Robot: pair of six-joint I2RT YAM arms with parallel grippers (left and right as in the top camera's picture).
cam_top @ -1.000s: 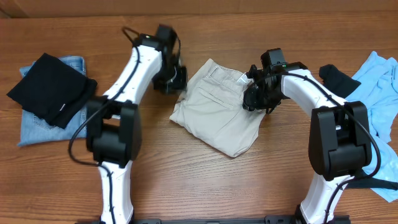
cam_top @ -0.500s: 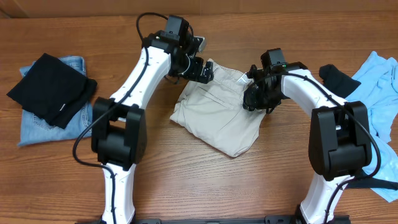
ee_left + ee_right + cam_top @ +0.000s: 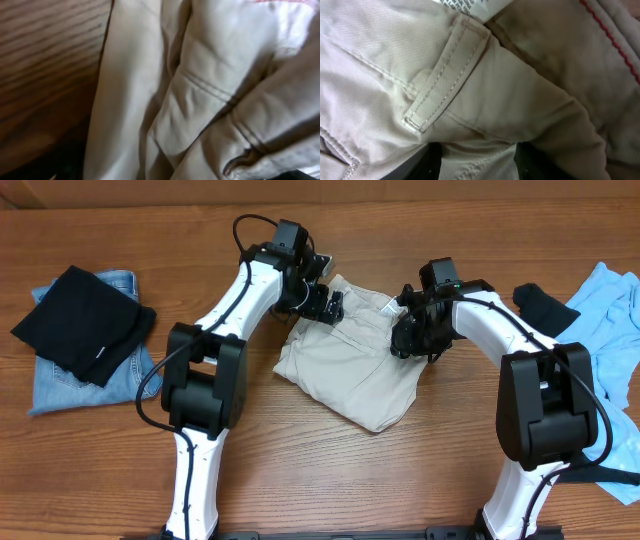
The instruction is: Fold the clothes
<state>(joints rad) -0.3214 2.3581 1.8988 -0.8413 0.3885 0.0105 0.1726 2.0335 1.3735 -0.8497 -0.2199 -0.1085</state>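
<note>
The khaki trousers [image 3: 350, 370], folded on the counter [image 3: 300, 470], appear soft, light and limp. The right hand [image 3: 408, 340] rests part open at their edge. The left hand [image 3: 325, 305] is wide open. Best hold: the stiffer waistband [image 3: 362, 292].

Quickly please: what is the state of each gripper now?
Left gripper: open; it is at the khaki trousers.
Right gripper: part open at the khaki trousers.
</note>
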